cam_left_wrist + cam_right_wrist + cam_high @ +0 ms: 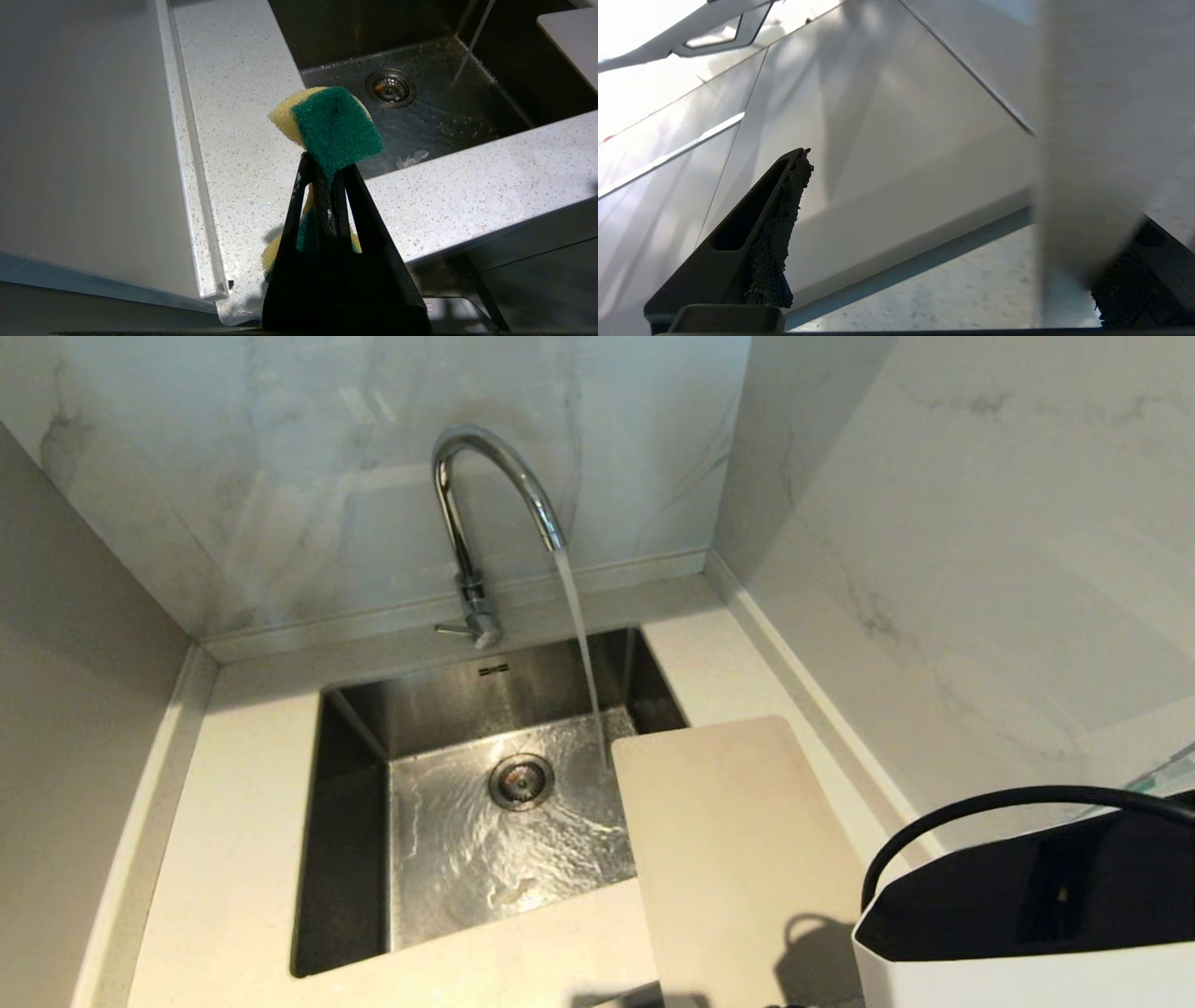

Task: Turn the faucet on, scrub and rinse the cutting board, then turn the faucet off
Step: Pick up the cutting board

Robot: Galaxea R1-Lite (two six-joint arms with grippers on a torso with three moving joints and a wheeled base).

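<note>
The chrome faucet [485, 476] stands behind the sink with its side lever [455, 630] at the base, and water [581, 644] runs from the spout into the basin. The cream cutting board [728, 840] lies flat on the counter right of the sink, its far corner over the basin; that corner [572, 42] also shows in the left wrist view. My left gripper [327, 165] is shut on a green and yellow sponge [334, 123] above the counter left of the sink. My right gripper [971, 196] is open by the counter's front edge. A pale blurred surface [1101, 140] covers one finger; I cannot tell what it is.
The steel sink [355, 821] has a round drain [521, 780] and a wet floor. Walls close in on the left, back and right of the speckled counter [233, 821]. My right arm's housing [1027, 915] fills the lower right of the head view.
</note>
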